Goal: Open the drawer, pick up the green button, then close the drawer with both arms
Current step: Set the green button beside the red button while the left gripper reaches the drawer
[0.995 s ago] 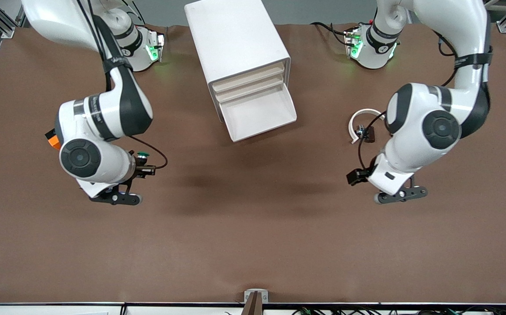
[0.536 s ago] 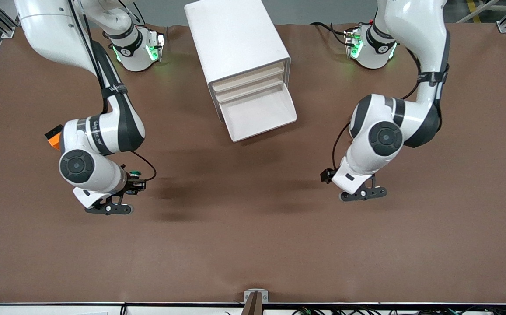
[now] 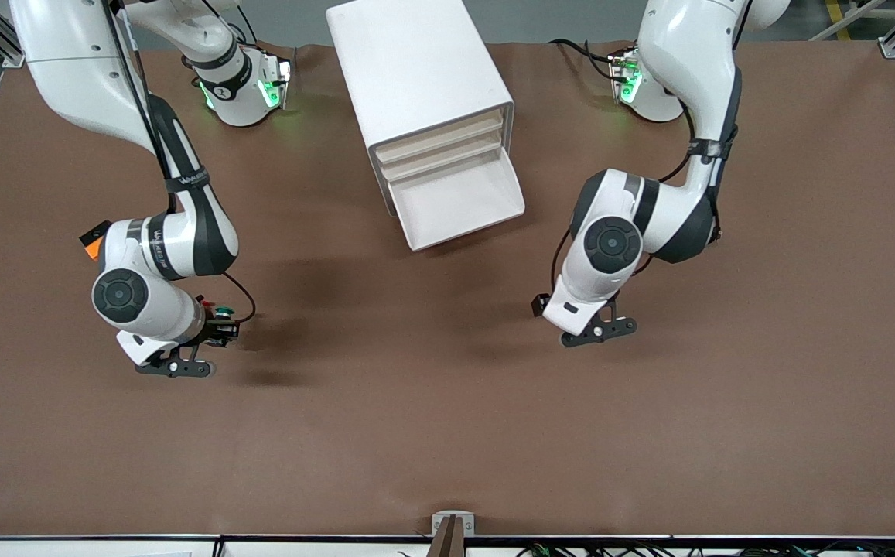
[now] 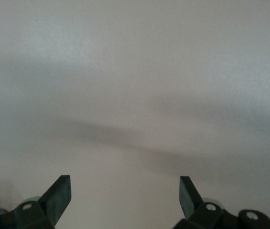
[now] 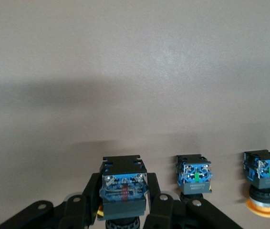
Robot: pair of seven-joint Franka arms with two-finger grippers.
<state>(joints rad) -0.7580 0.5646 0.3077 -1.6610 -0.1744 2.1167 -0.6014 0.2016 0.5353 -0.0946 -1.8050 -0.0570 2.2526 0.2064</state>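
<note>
My right gripper (image 3: 182, 362) is shut on the button (image 5: 124, 188), low over the table toward the right arm's end. The right wrist view shows its blue base and black body between the fingers (image 5: 161, 205); the cap is hidden there. A green cap (image 3: 223, 312) shows beside the right wrist in the front view. My left gripper (image 3: 598, 331) is open and empty over bare table (image 4: 135, 95), nearer to the front camera than the white drawer cabinet (image 3: 416, 77). The cabinet's bottom drawer (image 3: 455, 203) is pulled open and looks empty.
Two more buttons lie on the table in the right wrist view: one with a blue base (image 5: 194, 174) and one with an orange-yellow cap (image 5: 264, 183). An orange and black object (image 3: 93, 246) is partly hidden by the right arm.
The left arm has swung toward the middle of the table and now hides a white ring seen earlier. The right arm has carried the button toward its end of the table.
</note>
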